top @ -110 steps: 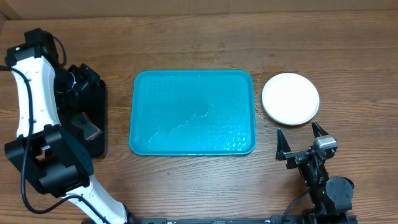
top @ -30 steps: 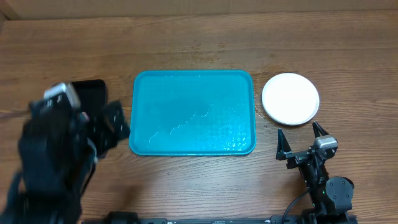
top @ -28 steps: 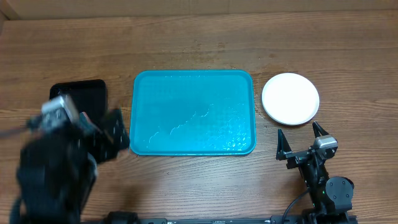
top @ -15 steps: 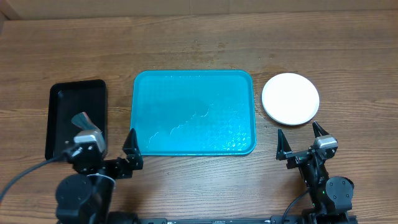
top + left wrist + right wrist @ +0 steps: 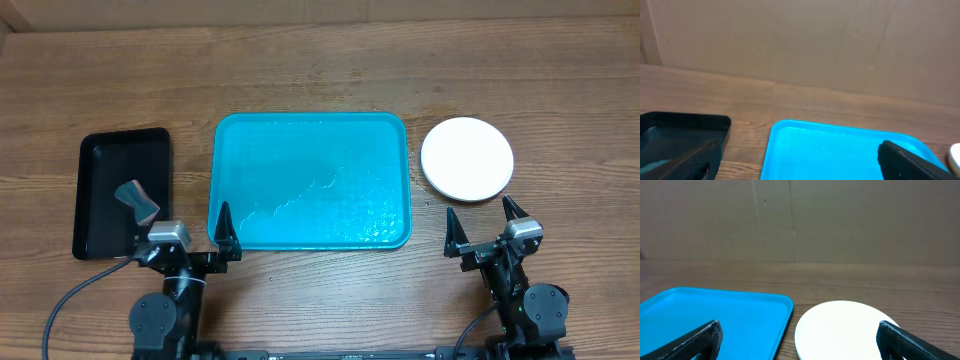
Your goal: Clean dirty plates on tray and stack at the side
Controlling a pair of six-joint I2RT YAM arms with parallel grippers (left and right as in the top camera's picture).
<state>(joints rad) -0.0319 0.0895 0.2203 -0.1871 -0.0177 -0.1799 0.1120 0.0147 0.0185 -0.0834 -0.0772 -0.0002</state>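
The turquoise tray [image 5: 310,180] lies mid-table with no plate on it; it also shows in the left wrist view [image 5: 840,150] and the right wrist view [image 5: 715,315]. A white plate [image 5: 467,159] sits on the table to the tray's right, seen close in the right wrist view [image 5: 840,327]. The yellow-green and pale blue plates do not show. My left gripper [image 5: 188,240] is open and empty near the tray's front left corner [image 5: 800,170]. My right gripper [image 5: 483,225] is open and empty just in front of the white plate [image 5: 802,350].
A narrow black tray [image 5: 100,160] lies left of the turquoise tray, with a small grey-and-pink sponge [image 5: 137,200] in it. A cardboard wall stands behind the table [image 5: 800,40].
My left arm has drawn back from above the black tray to the table's front left. The sponge now lies uncovered in the black tray. The right arm has not moved.
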